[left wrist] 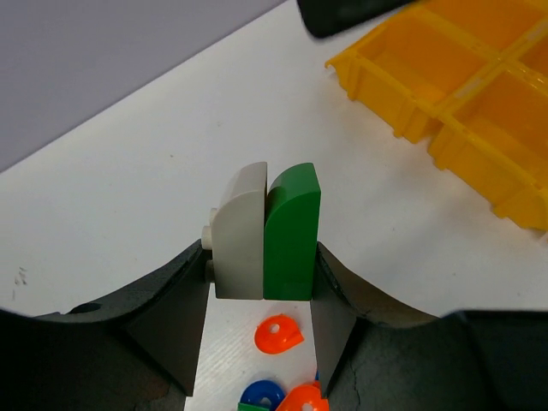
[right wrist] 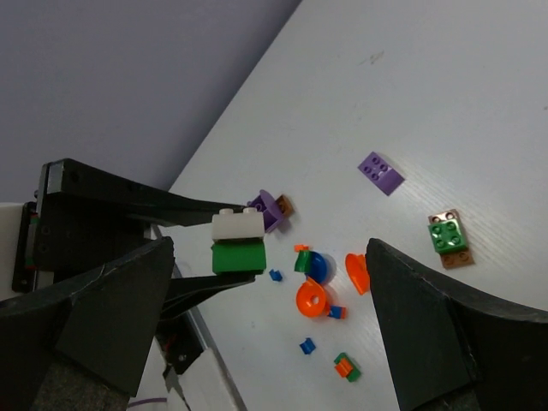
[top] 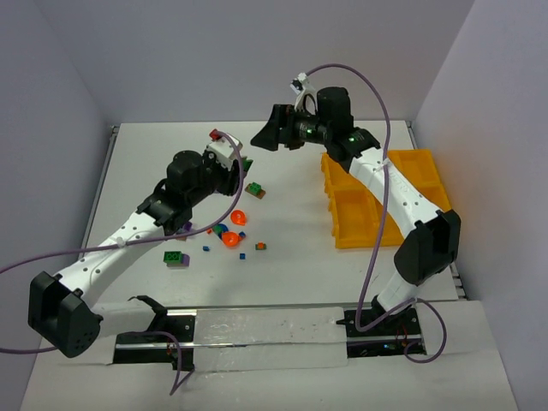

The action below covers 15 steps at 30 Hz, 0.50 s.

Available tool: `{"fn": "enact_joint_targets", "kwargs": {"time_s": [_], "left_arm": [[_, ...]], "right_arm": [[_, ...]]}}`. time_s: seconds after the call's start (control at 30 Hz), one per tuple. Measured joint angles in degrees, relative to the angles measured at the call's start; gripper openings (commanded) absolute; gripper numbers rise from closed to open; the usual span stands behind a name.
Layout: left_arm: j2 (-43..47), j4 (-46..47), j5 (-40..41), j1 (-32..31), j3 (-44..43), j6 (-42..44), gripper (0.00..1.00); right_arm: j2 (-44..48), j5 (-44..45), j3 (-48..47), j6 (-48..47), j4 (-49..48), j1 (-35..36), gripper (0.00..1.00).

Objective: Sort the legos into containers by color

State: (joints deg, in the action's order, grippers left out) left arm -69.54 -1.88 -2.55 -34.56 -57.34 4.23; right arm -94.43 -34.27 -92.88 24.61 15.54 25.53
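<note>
Left wrist, left pincer (left wrist: 264, 265) clamping green-and-grey bricks (left wrist: 267, 231), yellow tray (left wrist: 467, 154)

The top external camera looks steeply down from above and behind the arm bases at 6 o'clock, far enough off to take in the whole table (top: 171, 150) and the yellow tray (top: 342, 224) at 3 o'clock. The left wrist camera sits close behind its own fingers (left wrist: 171, 317), facing across the table toward the tray at 2 o'clock. The right wrist camera hangs higher, looking down on the left gripper (right wrist: 251, 242) at 9 o'clock. Both wrist views share the green-and-white brick pair (left wrist: 265, 231), and all three share the orange dishes (right wrist: 312, 300).
</note>
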Motion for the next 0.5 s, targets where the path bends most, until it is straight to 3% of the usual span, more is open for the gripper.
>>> {"fn": "enact_joint_targets", "kwargs": {"time_s": [0.5], "left_arm": [[0.2,5.0,3.7,-1.6,0.0,2.3,0.0]], "right_arm": [[-2.6,-5.7,0.9,-2.2,0.2,2.6,0.88]]}}
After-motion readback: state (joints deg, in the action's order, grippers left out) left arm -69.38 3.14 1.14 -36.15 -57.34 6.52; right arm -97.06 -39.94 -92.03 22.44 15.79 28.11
